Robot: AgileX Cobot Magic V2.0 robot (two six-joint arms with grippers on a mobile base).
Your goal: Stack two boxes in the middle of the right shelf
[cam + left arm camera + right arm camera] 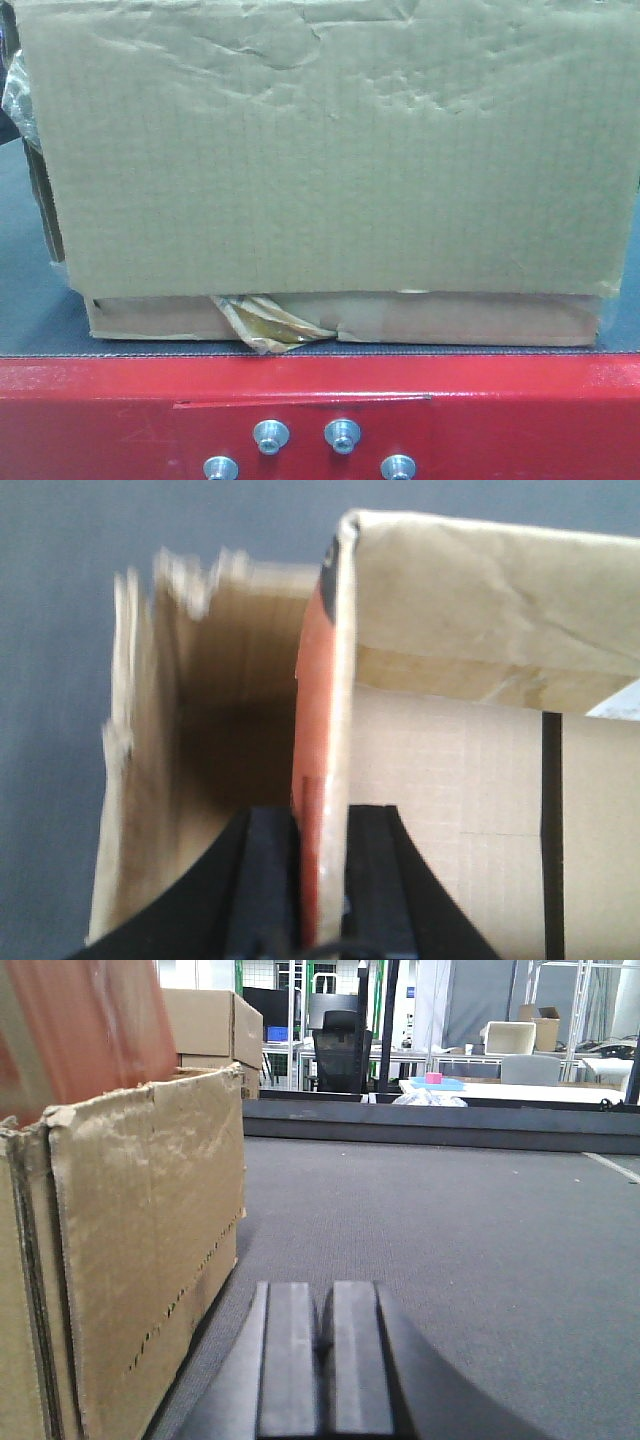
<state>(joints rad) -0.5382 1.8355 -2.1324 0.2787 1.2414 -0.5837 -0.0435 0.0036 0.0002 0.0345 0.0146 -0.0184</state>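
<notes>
A wide brown corrugated box (330,150) with a dented, wrinkled face fills the front view. It lies over a thin paler cardboard layer (450,320) with torn yellowish tape (265,325). My left gripper (320,820) is shut on an upright cardboard flap (325,680) with a red inner face, at the edge of a box (470,590). My right gripper (322,1295) is shut and empty, low over the grey mat, just right of a box's torn side wall (140,1240). The steel shelf is out of view.
A red metal frame with bolts (320,410) runs under the grey mat's front edge. The mat (450,1230) ends at a raised dark rim (440,1125). More cardboard boxes (205,1025), a black chair (335,1050) and tables stand far behind.
</notes>
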